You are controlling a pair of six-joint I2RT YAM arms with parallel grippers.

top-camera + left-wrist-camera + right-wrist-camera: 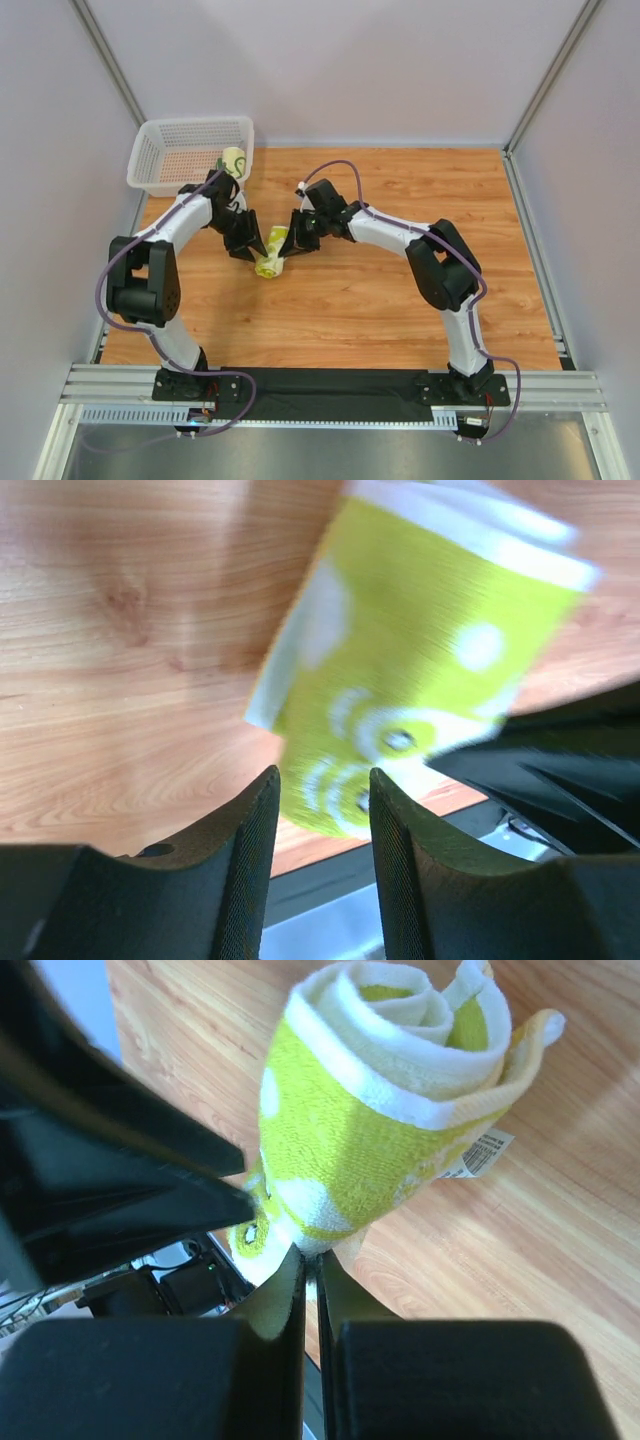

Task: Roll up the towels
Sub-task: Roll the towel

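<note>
Both my arms meet at the middle of the top view, a little left of centre, over the wooden table [400, 300]. Between them is the rolled towel [370, 1130], a lime-yellow cylinder with white spots. Its spiral end fills the upper centre of the right wrist view, and a small label [485, 1150] hangs from its outer flap.

My right gripper [310, 1260] is pressed almost together at the bottom centre of that view and pinches the roll's lower tip. My left gripper [320, 780] is spread, and the roll's near end shows in the gap between its fingers. I cannot tell whether either pad touches the cloth. I also cannot tell whether the roll rests on the wood or hangs just above it.

A second roll [233, 158] already sits in the right corner of the white basket [140, 160] at the upper left of the top view.

I judge that the rolling of this towel is done and that the step in hand is passing it on or carrying it off. The basket lies on the left arm's side, so a coming move probably calls for my left fingers to close around the roll's body. The right should let go before that, though the loose outer flap could unwind if the grip slips.
</note>
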